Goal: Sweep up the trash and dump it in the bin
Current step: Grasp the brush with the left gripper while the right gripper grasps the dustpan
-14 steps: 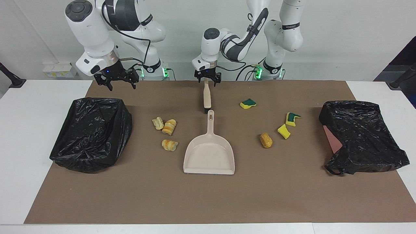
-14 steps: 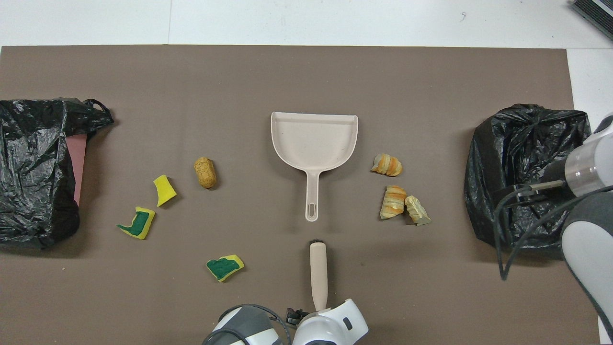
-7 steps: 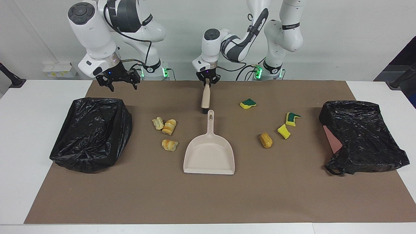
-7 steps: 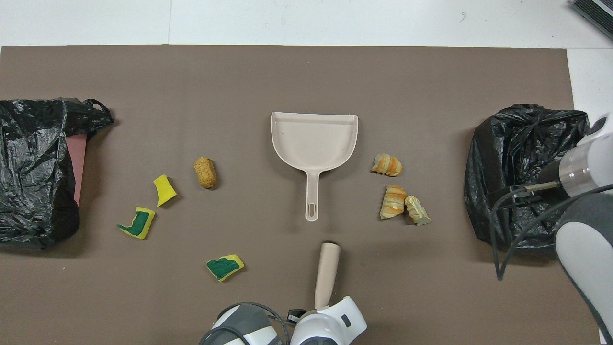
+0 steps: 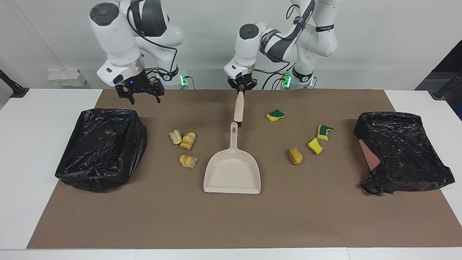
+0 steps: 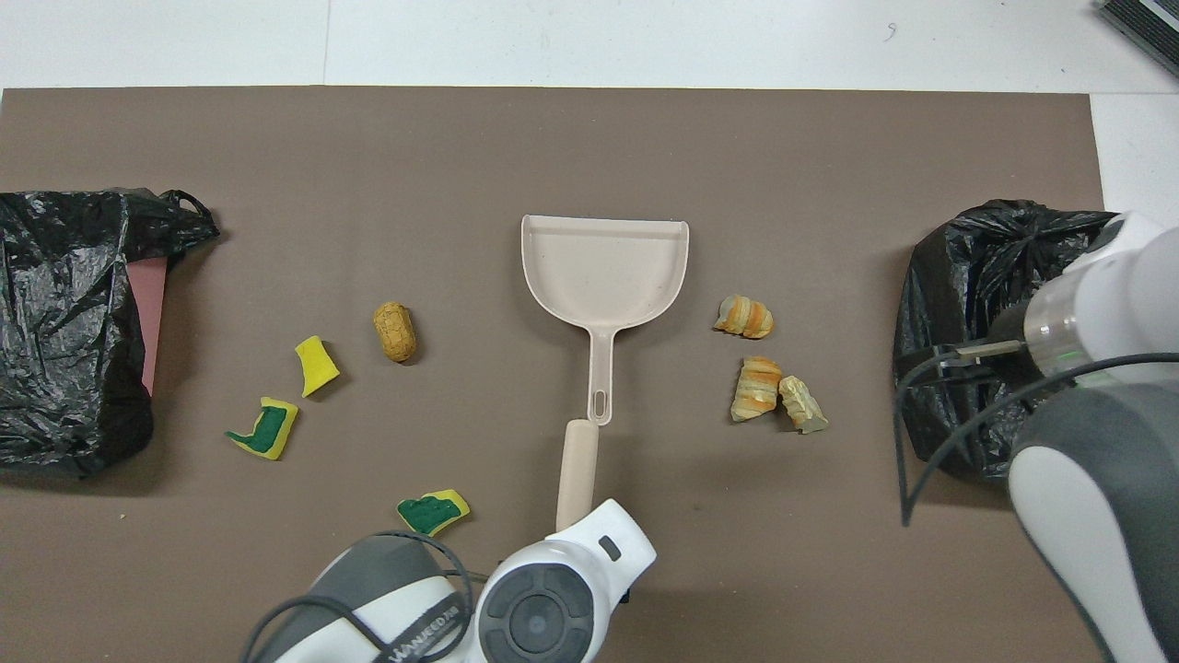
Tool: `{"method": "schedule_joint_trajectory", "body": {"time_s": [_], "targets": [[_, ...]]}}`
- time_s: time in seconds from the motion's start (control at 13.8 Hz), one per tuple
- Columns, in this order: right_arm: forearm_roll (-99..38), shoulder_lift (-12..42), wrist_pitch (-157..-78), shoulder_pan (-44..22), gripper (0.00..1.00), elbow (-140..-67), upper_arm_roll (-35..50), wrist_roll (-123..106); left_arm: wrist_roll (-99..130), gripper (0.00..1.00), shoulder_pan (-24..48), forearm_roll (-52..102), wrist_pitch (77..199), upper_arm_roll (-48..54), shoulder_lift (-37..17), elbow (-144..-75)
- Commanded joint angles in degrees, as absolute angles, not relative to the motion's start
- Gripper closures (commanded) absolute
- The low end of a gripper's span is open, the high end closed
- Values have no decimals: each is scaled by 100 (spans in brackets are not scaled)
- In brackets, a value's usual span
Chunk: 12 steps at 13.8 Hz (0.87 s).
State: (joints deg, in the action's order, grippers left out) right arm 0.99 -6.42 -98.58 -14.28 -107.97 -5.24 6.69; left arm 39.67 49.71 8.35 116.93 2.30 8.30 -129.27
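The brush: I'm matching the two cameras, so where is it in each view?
Facing view: brush hangs from the left gripper, top centre, above the dustpan handle.
Overhead view: brush low centre, below the dustpan handle.
Shared landmark: the dustpan handle's end.

grey band on the left arm [image 6: 405, 635], overhead view: lettering partly legible, reads roughly "wanjeed"; nothing else can be read.

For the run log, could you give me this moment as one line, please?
left gripper: shut on brush, lifted | right gripper: open, over mat beside bin | dustpan: empty | trash: unswept
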Motion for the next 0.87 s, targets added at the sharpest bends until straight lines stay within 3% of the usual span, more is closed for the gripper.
{"method": "schedule_joint_trajectory", "body": {"time_s": [0.0,0.29,0.8], "targets": [[-44,-397,-10247,-1993,0,-10820,-527,1527,4017,100,4432,861,10919,272,1238,-12973],[-579,437,-11194,-2889,0,-10706,-527,2879,3920,100,3492,809,10433,272,1301,-12850],[-615,1712,-12453,-3778,0,-10459,-484,3902,2930,100,1576,326,10529,272,1187,-12955]]}}
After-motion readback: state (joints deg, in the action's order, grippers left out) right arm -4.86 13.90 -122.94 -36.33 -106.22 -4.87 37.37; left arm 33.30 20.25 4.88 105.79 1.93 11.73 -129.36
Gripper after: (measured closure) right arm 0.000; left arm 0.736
